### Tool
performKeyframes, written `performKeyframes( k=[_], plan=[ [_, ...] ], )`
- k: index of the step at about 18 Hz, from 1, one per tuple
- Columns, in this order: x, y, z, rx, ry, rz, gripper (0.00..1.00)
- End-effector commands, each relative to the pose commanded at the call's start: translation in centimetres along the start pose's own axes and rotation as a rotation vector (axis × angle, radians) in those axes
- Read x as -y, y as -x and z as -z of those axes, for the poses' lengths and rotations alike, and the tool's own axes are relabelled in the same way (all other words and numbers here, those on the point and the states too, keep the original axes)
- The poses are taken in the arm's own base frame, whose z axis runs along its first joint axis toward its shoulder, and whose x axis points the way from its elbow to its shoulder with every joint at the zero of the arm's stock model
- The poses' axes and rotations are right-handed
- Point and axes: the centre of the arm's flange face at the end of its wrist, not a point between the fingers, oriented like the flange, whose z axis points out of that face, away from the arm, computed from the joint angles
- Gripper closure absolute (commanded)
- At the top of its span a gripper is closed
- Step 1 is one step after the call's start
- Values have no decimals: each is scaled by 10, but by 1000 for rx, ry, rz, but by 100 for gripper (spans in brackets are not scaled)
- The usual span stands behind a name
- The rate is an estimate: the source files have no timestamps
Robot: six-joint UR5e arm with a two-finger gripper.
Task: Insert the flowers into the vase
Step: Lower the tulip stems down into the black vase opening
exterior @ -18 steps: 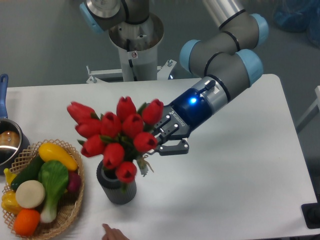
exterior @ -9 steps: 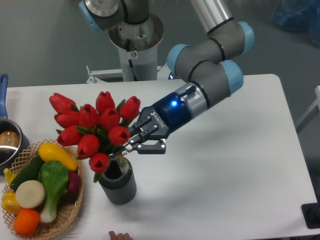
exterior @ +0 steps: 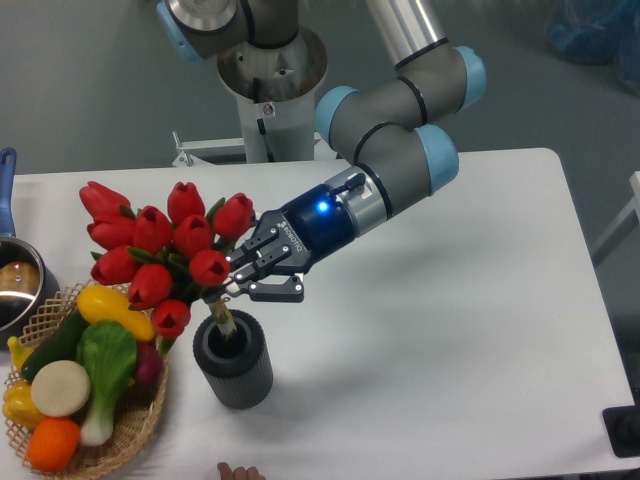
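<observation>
The flowers [exterior: 155, 250] are a bunch of glossy red tulip heads leaning up and to the left, above the basket's edge. Their green stems [exterior: 222, 318] run down into the round mouth of the vase [exterior: 233, 362], a dark grey ribbed cylinder standing near the table's front. My gripper [exterior: 245, 282] is shut on the stems just above the vase's mouth, reaching in from the right. How deep the stem ends sit inside the vase is hidden.
A woven basket [exterior: 122, 432] of toy vegetables and fruit stands left of the vase, nearly touching it. A steel pot [exterior: 18, 285] with a blue handle [exterior: 7, 190] sits at the left edge. A fingertip [exterior: 236, 470] shows at the bottom edge. The robot's base [exterior: 270, 90] is behind.
The gripper has carried the flowers leftward and down; the stems, earlier beside and above the vase, now go into its mouth, and the blooms lean further left.
</observation>
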Motion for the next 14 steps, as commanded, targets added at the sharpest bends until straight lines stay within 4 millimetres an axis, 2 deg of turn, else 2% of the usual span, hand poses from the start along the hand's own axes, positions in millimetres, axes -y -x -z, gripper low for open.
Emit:
performKeyframes(
  k=[8, 14],
  plan=[
    [-6, -3, -5, -9, 2, 10, 82],
    [-21, 3, -7, -12, 3, 3, 82]
  ],
)
